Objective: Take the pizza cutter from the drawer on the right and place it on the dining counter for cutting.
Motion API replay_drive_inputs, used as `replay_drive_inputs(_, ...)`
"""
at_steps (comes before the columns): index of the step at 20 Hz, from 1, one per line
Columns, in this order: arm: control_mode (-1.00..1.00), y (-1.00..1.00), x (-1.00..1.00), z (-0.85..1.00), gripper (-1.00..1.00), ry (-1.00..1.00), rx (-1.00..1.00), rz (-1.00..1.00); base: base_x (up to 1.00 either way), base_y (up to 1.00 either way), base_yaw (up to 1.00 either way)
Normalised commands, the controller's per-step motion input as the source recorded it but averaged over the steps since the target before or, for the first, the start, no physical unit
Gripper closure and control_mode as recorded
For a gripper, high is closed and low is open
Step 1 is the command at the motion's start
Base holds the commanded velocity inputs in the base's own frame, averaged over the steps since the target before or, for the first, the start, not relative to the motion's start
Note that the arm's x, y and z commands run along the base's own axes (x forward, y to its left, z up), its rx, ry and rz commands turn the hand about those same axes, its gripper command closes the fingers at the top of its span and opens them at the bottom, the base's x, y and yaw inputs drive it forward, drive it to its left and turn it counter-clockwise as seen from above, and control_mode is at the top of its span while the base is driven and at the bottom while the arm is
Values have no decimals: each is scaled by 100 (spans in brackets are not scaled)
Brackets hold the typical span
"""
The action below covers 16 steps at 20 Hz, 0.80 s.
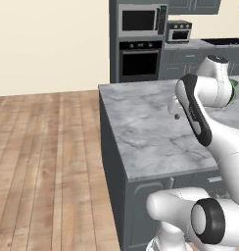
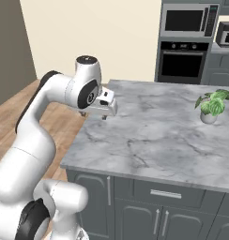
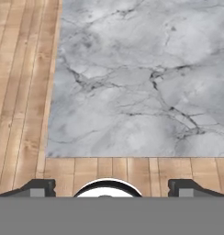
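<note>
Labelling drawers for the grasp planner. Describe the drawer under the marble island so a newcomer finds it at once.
Start at the marble-topped island bearing the small potted plant. Just under its near edge, in the dark grey base, sits the drawer: a wide flat front, shut. Its slim metal bar handle lies horizontal, whereas the cabinet doors beside and below it carry upright handles.

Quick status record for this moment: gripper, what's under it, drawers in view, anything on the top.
gripper: gripper open, nothing between the fingers; it sits above the island's left end
surface below: marble-topped island, with wood floor beyond its edge
drawer in view: drawer in the island front, shut, with a metal bar handle
on the top: potted plant near the right end
background: wall oven with microwave above
pizza cutter: not yet picked up
</note>
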Motion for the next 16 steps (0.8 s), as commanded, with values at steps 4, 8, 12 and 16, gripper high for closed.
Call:
replay_drive_inputs(4, -100, -63, -13, -12, -100, 0, 6, -7, 0, 0, 0)
replay_drive_inputs(8, -100, -48, -19, -12, -100, 0, 4, -14, 0, 0, 0)
replay_drive_inputs(12, -100, -28, -19, -13, -100, 0, 2, -19, 0, 0, 0)
replay_drive_inputs(16, -100, -22, -9, -13, -100, 0, 1, -19, 0, 0, 0)
